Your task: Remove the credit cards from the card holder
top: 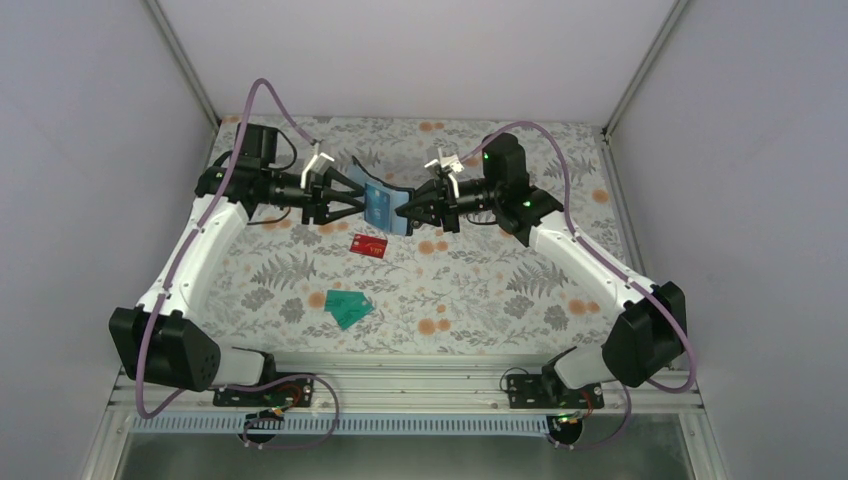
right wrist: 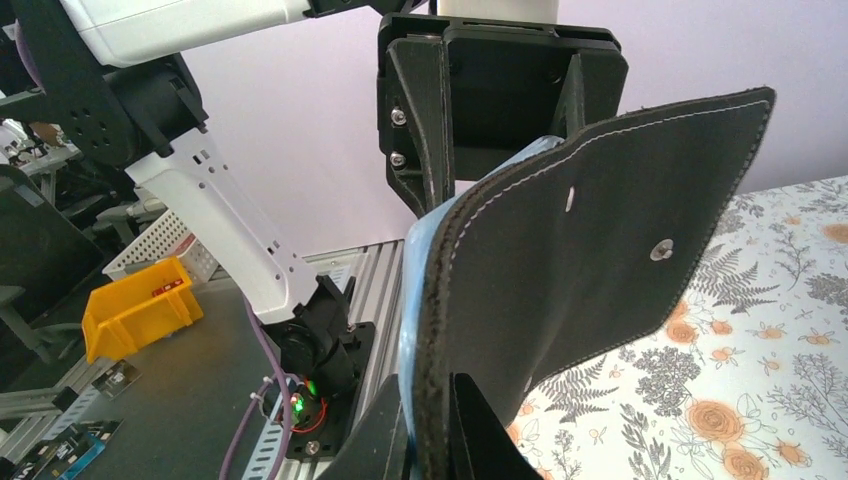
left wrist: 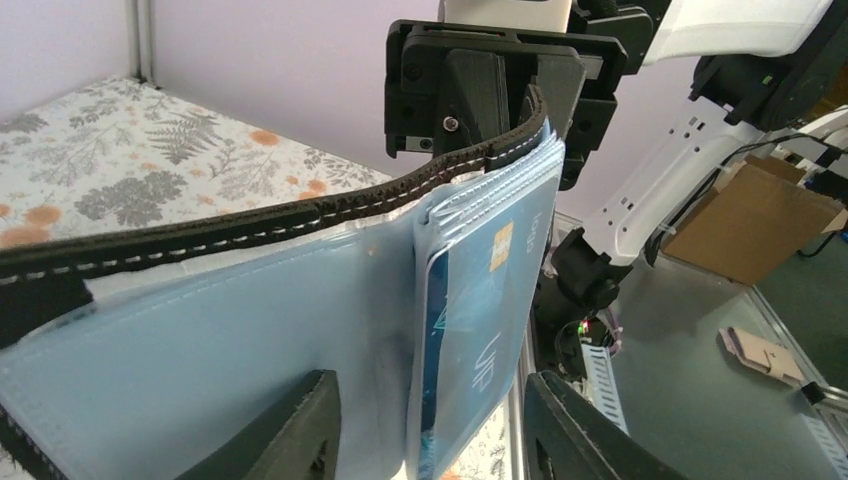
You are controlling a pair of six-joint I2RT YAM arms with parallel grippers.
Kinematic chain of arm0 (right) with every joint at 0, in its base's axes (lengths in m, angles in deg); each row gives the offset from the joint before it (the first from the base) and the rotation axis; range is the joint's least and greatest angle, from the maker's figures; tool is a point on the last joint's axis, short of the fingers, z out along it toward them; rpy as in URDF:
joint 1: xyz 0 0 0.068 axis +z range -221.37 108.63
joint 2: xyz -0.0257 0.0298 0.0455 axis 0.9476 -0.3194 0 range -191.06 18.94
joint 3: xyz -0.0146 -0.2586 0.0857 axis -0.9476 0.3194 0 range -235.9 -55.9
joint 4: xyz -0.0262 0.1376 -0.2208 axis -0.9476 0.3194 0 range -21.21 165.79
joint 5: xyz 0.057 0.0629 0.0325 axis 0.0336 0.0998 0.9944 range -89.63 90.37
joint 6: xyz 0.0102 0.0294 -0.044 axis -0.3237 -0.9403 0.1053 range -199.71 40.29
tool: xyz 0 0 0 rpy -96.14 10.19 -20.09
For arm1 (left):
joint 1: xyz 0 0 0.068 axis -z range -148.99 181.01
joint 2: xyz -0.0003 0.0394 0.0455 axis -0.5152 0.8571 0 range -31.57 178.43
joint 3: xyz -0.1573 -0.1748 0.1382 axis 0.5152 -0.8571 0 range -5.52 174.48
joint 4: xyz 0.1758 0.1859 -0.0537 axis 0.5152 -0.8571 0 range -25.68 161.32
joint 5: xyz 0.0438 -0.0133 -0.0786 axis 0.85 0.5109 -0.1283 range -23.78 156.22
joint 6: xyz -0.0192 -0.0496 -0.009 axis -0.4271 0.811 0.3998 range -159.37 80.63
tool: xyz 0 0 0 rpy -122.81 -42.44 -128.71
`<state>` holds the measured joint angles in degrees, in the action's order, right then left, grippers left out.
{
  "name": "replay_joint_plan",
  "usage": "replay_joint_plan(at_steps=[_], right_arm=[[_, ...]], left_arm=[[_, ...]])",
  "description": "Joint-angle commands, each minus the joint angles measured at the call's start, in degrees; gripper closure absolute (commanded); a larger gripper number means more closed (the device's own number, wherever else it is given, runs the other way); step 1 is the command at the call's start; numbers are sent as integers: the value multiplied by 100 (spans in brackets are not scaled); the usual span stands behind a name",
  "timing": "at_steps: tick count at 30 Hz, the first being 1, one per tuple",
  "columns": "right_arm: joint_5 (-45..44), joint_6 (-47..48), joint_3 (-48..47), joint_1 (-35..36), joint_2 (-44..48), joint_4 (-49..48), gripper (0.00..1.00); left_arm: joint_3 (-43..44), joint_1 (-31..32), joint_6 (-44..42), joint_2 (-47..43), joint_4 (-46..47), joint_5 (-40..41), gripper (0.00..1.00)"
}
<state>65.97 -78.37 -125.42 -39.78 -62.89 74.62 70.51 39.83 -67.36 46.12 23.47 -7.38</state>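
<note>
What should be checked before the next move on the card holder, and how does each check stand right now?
1. Card holder held off the table: ok, right fingers shut on it.
2. Holder open, pocket exposed: ok.
3. Blue card in pocket: ok, visible there.
4. Left fingers closed on blue card: not ok, open either side of it.
5. Red card and teal cards out: ok, lying on the table.

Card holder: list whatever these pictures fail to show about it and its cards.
- Left wrist view: the blue card faces the camera and hides whatever may sit behind it.
- Right wrist view: the card holder's black cover hides its inside and the card.
- Top view: the underside of the red card is out of sight.
</note>
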Motion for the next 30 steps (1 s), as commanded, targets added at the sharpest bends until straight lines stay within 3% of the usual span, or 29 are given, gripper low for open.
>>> replay_joint_plan(at_steps=[1,3,15,23,30], right_arm=[[261,233,-86,24,146,39,96],[251,302,-89,27,180,80,96],[129,231,-149,27,152,15,96],[-16,-75,-169,49,-37,-348,96],[-91,6,-190,25,-54,-291,96]], left_arm=[[16,30,-213,27,12,-146,48],[80,10,-415,8,-163,-178,44],[-46,-130,-607,-158,-286,-333,43],[127,128,-601,-56,-354,-624,42],[688,-86,-1362,-290,-1244,-657,39]])
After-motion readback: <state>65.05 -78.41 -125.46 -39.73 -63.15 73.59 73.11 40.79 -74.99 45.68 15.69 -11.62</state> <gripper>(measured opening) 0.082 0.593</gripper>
